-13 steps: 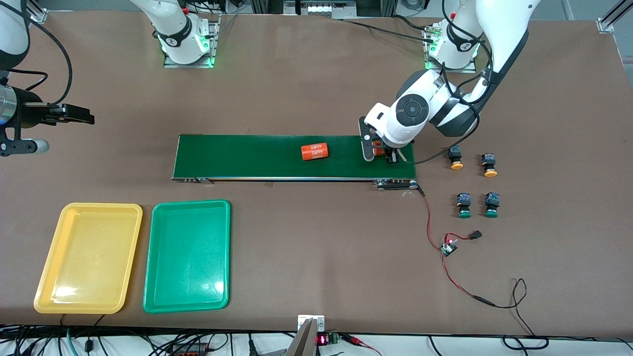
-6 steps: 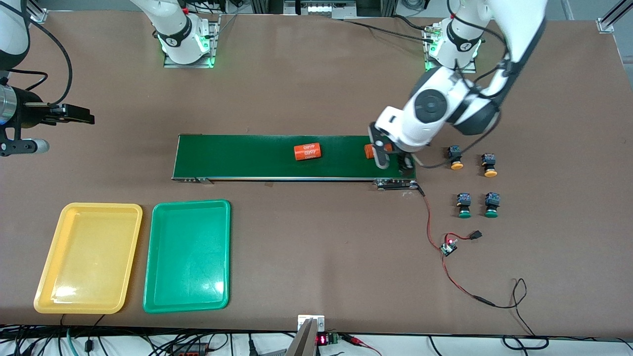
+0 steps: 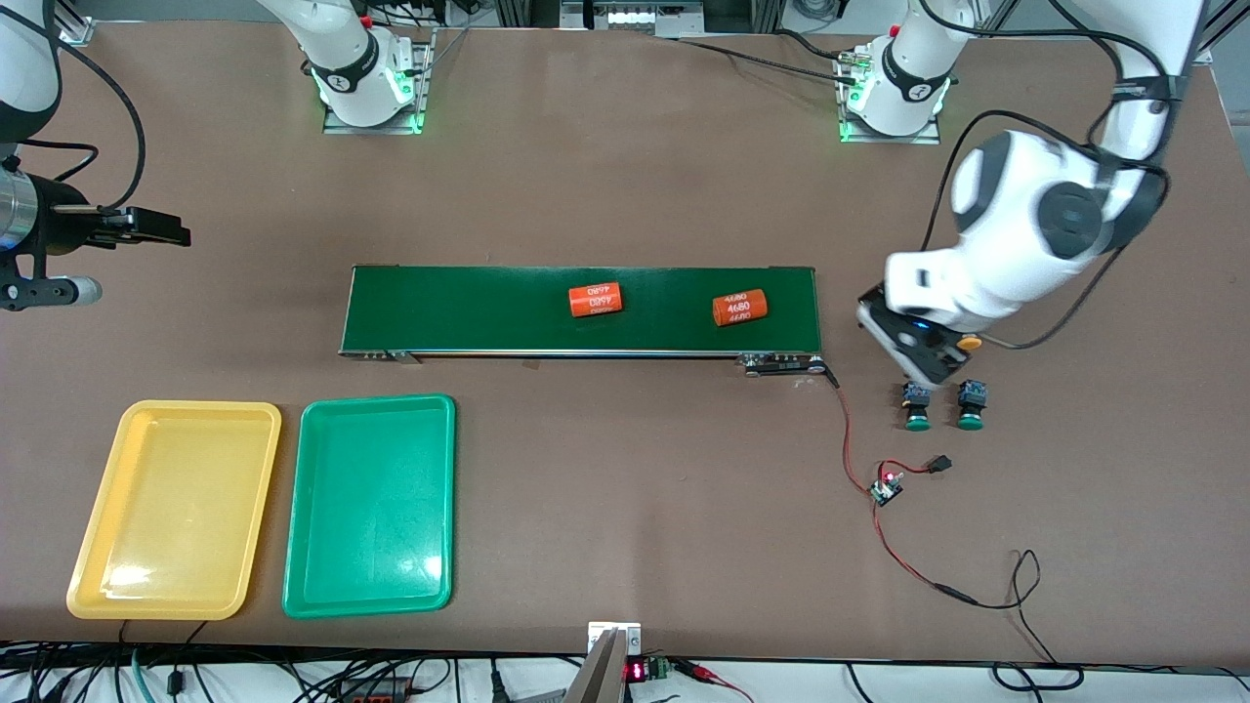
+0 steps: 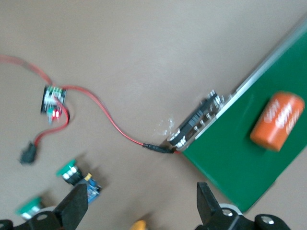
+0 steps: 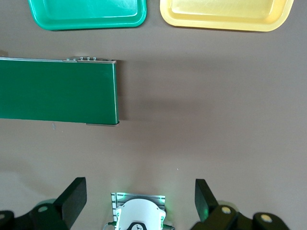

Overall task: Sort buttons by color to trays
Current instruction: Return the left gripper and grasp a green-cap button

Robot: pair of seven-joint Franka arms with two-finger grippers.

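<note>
My left gripper (image 3: 913, 350) hangs with fingers wide and empty over the yellow-capped buttons (image 3: 968, 343), the green-capped buttons (image 3: 916, 407) just beside it. My right gripper (image 3: 146, 227) waits, spread wide, above the table (image 3: 625, 176) well apart from the yellow tray (image 3: 93, 547) and green tray (image 3: 444, 488).

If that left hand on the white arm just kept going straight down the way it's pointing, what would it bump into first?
Most likely a yellow-capped button under the open left hand, or bare table beside it; the arm hides the exact spot, so depth is uncertain.

bare table between conveyor (image 3: 488, 308) and trays (image 3: 371, 503) | red wire (image 3: 859, 459) crosses near green buttons (image 3: 939, 405) — snag risk
</note>
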